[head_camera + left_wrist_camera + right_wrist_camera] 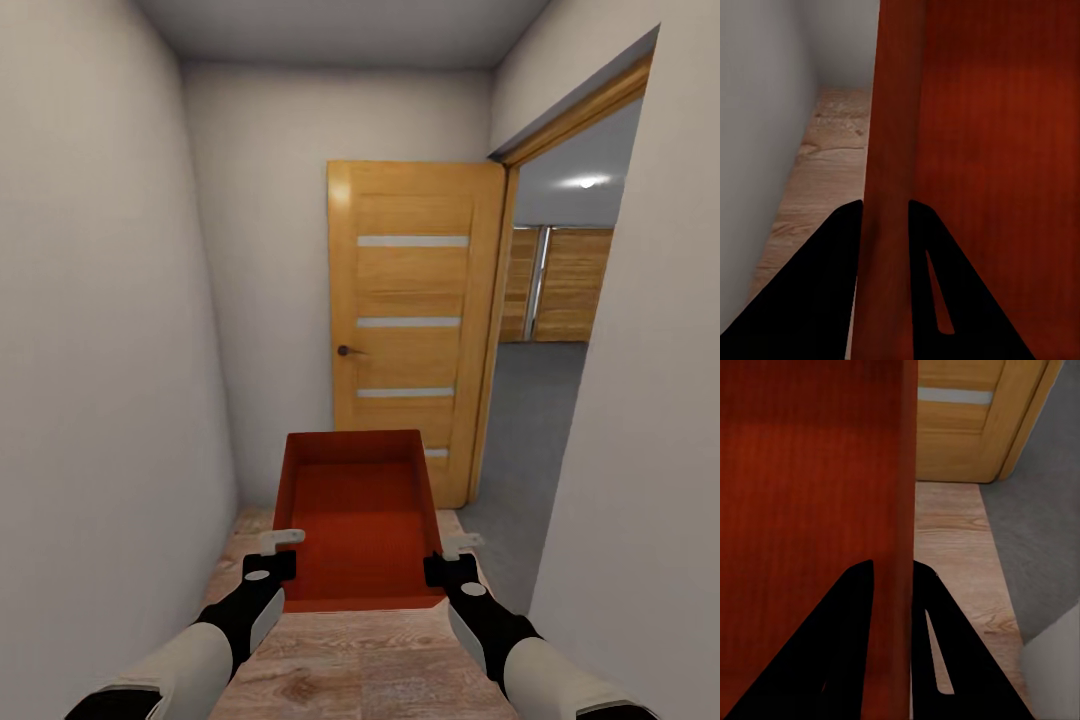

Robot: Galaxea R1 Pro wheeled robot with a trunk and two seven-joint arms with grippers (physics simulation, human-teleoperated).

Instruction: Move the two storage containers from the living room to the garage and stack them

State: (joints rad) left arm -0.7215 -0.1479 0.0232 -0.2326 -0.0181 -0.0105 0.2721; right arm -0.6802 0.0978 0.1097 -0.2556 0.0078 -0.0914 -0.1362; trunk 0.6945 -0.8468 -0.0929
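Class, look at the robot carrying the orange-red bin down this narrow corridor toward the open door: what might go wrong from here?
1. The storage container is held only by its thin side walls, one pinched by the left gripper and one by the right gripper; it may slip or tilt.
2. The turn right through the doorway looks tight, so the bin might hit the open wooden door or the frame.

Container (360, 520): smooth matt orange-red stained wood. Plank floor (350, 670) beneath the hands: matt grained wood. Door (415, 320) ahead: satin varnished wood. Walls (90, 350): plain matt.
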